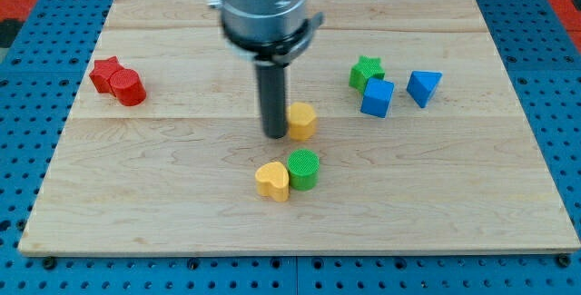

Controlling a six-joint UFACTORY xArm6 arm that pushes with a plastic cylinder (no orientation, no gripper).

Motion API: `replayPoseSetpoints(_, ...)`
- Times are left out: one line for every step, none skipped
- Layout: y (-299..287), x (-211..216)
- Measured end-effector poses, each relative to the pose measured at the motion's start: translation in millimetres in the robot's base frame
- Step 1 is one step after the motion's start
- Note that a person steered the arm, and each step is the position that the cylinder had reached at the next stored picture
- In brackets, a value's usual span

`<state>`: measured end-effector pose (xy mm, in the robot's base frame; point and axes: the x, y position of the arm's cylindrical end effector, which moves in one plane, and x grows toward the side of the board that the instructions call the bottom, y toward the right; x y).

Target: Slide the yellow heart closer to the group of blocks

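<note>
The yellow heart (272, 181) lies below the board's middle, touching a green cylinder (304, 169) on its right. My tip (275, 135) stands above them, just left of a yellow hexagonal block (302, 121) and close to or touching it. A group of a green star (366, 71), a blue cube (378, 98) and a blue triangle (423, 86) sits at the view's right.
A red star (106, 73) and a red cylinder (129, 88) sit together at the view's left. The wooden board (182, 222) lies on a blue surface; the arm's grey body (263, 4) hangs over the board's top middle.
</note>
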<state>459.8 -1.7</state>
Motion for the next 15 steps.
replayPoseSetpoints(57,-17)
replayPoseSetpoints(65,-1)
replayPoseSetpoints(108,71)
replayPoseSetpoints(20,119)
replayPoseSetpoints(-44,97)
replayPoseSetpoints(-7,63)
replayPoseSetpoints(39,37)
replayPoseSetpoints(68,10)
replayPoseSetpoints(52,19)
replayPoseSetpoints(-10,33)
replayPoseSetpoints(-63,53)
replayPoseSetpoints(-80,7)
replayPoseSetpoints(-40,-27)
replayPoseSetpoints(-87,-8)
replayPoseSetpoints(-67,-47)
